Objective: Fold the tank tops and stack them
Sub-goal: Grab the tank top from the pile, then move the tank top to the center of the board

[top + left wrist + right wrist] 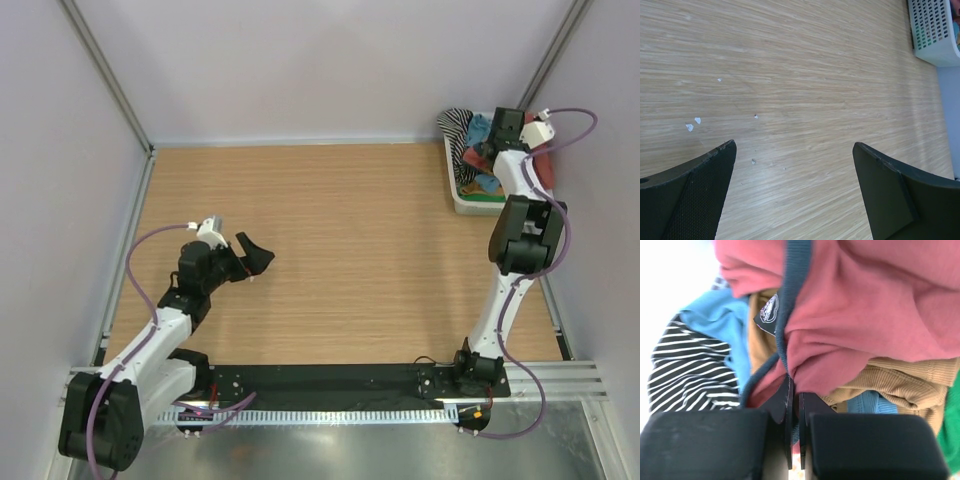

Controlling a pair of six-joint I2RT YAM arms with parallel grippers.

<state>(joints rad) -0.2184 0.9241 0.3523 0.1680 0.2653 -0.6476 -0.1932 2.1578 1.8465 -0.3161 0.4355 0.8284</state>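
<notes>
Right jaws: clenched on a fold of the rust-red tank top (865,305). The right gripper (793,385) pinches the cloth and its navy trim (795,270) between its tips, with only a sliver of gap between them.
Left jaws: released. The left gripper (792,150) is spread wide and grasps nothing, with bare wood showing between its two fingers.
Rust-red tank top: crumpled on top of the pile, filling the upper right of the right wrist view. The trim runs from the top edge down to the fingertips, and a small dark label (771,310) sits just left of it.
Ochre-brown tank top (900,382): ribbed and bunched under the rust-red one, at the lower right of that view.
Blue tank top (722,320): left of centre, beside the red cloth.
Striped tank top (690,365): black and white, at the left edge below the blue one.
Green tank top (952,430): a strip at the right edge.
Basket (468,206): white, in the upper right of the overhead view, holding all the tank tops in a heap.
Right arm (525,240): stretched up the right side of the overhead view, with the wrist bent down into the basket.
Left arm (160,330): at the lower left of the overhead view, its gripper over the table and well apart from the basket.
Table (350,250): light wood grain, with a few white flecks (690,127) at the left of the left wrist view.
</notes>
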